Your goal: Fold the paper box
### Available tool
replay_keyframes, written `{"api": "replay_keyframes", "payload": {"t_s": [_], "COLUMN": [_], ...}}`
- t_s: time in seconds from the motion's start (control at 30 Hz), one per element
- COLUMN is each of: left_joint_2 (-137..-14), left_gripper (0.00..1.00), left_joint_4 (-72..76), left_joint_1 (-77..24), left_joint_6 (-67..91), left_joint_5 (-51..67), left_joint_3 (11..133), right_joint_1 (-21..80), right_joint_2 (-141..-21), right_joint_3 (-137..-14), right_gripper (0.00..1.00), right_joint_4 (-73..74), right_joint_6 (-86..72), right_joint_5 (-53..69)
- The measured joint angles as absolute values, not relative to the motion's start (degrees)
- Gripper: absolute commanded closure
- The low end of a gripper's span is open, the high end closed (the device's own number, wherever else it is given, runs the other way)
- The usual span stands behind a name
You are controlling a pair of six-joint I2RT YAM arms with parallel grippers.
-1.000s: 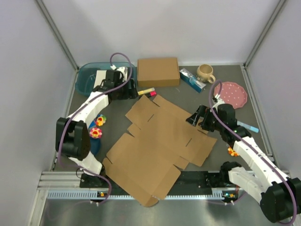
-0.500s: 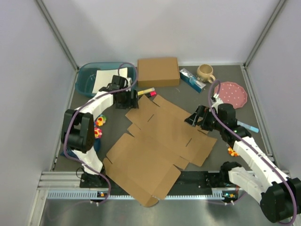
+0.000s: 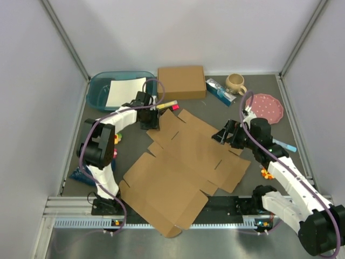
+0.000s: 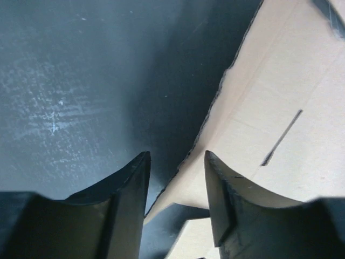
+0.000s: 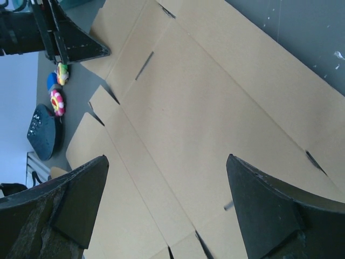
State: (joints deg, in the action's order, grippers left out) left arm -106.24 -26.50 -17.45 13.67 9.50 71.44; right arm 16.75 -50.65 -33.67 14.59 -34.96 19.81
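Observation:
The paper box [image 3: 178, 162] lies as a flat brown die-cut sheet across the middle of the table. My left gripper [image 3: 156, 120] is low at the sheet's far-left corner. In the left wrist view [image 4: 176, 155] its jaws stand partly apart astride the edge of a flap [image 4: 269, 108], with dark table on their left side. They do not pinch the card. My right gripper [image 3: 221, 135] hovers over the sheet's right edge, open wide. Below it in the right wrist view [image 5: 167, 157] there is mostly flat cardboard [image 5: 205, 108].
A smaller closed brown box [image 3: 181, 82] stands at the back, a yellow-pink marker [image 3: 168, 106] just in front of it. A teal tub [image 3: 99, 89] holding white paper is at the back left. A blue packet [image 3: 220, 90], mug [image 3: 235, 82] and pink plate [image 3: 268, 108] are at the back right. Flower toys [image 5: 56, 100] lie to the left.
My left arm came down to the sheet's far-left flap, and its jaws narrowed. The right arm and the sheet barely moved.

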Motion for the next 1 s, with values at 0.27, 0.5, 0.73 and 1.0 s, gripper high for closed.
{"api": "replay_keyframes", "payload": {"t_s": [0.27, 0.5, 0.73, 1.0], "left_joint_2": [-100.4, -90.2, -83.6, -74.7], "left_gripper": [0.92, 1.00, 1.00, 1.00], "left_joint_4": [-20.9, -10.8, -4.4, -7.7], "left_joint_1": [-19.0, -23.4, -27.8, -28.9], "left_joint_6": [15.9, 19.9, 19.1, 8.2], "left_joint_5": [12.2, 10.0, 6.5, 4.7], "left_joint_3": [64.9, 54.8, 48.4, 48.2], "right_joint_1": [16.8, 16.8, 16.8, 19.7], "right_joint_2": [-50.6, -54.0, -57.8, -57.9], "right_joint_3": [-37.3, -44.0, -49.3, -49.2], "right_gripper": [0.09, 0.10, 0.11, 0.11], "right_joint_4": [15.9, 17.0, 17.5, 18.2], "right_joint_6": [-34.5, -32.2, -30.4, -29.2], "right_joint_5": [18.6, 16.3, 15.4, 14.0]}}
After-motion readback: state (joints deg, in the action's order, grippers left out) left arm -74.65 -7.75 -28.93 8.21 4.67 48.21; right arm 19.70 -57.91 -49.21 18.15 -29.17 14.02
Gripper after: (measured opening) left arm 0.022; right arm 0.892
